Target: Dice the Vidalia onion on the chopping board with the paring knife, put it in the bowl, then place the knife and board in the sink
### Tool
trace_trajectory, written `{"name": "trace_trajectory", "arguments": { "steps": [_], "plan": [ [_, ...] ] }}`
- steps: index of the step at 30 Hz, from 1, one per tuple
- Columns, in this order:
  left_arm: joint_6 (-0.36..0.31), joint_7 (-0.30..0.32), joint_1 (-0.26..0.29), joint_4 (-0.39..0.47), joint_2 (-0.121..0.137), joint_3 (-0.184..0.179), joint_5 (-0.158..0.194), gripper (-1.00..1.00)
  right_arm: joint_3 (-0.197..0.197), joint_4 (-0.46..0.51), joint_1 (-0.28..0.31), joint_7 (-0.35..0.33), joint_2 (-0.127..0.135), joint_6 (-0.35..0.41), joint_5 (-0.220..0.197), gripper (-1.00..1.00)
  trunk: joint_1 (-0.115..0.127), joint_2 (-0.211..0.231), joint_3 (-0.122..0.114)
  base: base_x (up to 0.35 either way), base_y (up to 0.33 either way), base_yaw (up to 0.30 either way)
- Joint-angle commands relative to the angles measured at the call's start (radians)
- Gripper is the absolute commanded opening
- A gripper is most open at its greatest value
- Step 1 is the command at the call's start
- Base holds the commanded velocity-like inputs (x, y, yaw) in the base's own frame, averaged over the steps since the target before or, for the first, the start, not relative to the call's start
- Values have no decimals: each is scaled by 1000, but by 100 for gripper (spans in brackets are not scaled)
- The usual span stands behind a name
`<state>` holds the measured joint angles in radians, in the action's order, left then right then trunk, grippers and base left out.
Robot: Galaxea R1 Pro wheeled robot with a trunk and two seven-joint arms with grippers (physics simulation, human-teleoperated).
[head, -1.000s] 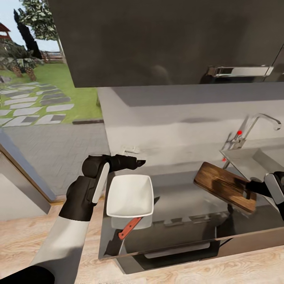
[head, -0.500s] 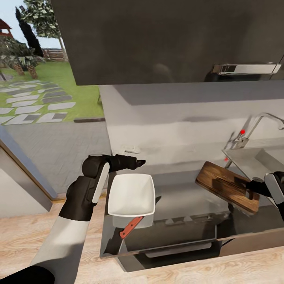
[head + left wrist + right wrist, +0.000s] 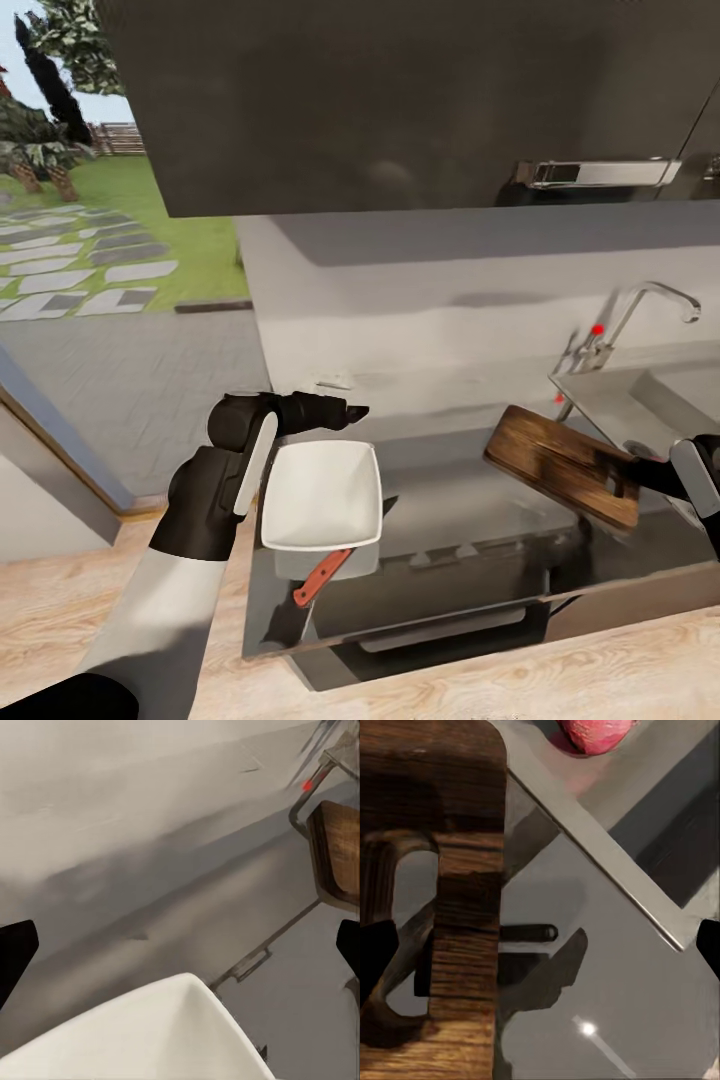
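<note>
The right jaws [image 3: 640, 470] stand wide open at the handle end of the chopping board [image 3: 560, 465], holding nothing; the board rests on the table [image 3: 470, 520], with its far end reaching away from the jaws toward the wall and its near end by the sink [image 3: 640, 400]. In the right wrist view the board [image 3: 431, 870] shows its slot handle close up, and its shadow falls on the grey surface below. Past the jaws in that view a piece of the reddish onion [image 3: 589, 735] lies beyond the steel rim, in the sink basin. The tap [image 3: 640, 310] with its red dot stands behind the sink, beyond the right jaws. The left jaws [image 3: 355, 411] hang in the air over the far edge of the white bowl [image 3: 320, 495]; they hold nothing, and the left wrist view shows their two dark tips at opposite edges of the frame, standing wide apart, with the bowl's rim [image 3: 150, 1027] just below them. The knife [image 3: 320, 580] with the red handle lies on the table beside the bowl's near edge, on the side away from the left jaws, its dark blade pointing away from the table's front edge.
</note>
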<state>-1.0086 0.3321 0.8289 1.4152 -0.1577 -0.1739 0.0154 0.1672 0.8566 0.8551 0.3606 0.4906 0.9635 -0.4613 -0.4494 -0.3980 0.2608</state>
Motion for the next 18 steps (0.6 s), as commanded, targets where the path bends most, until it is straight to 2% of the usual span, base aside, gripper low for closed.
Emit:
{"name": "trace_trajectory", "arguments": {
  "steps": [1,7,18],
  "plan": [
    [-5,1,1,1,0,1,1,100,0,1,1,9,0,3,-10,100,-1,-2,2,0,0,-248],
    [-5,1,1,1,0,1,1,100,0,1,1,9,0,3,-10,100,-1,-2,2,0,0,-105],
    [-5,1,1,1,0,1,1,100,0,1,1,9,0,3,-11,100,-1,-2,5,0,0,-12]
  ]
}}
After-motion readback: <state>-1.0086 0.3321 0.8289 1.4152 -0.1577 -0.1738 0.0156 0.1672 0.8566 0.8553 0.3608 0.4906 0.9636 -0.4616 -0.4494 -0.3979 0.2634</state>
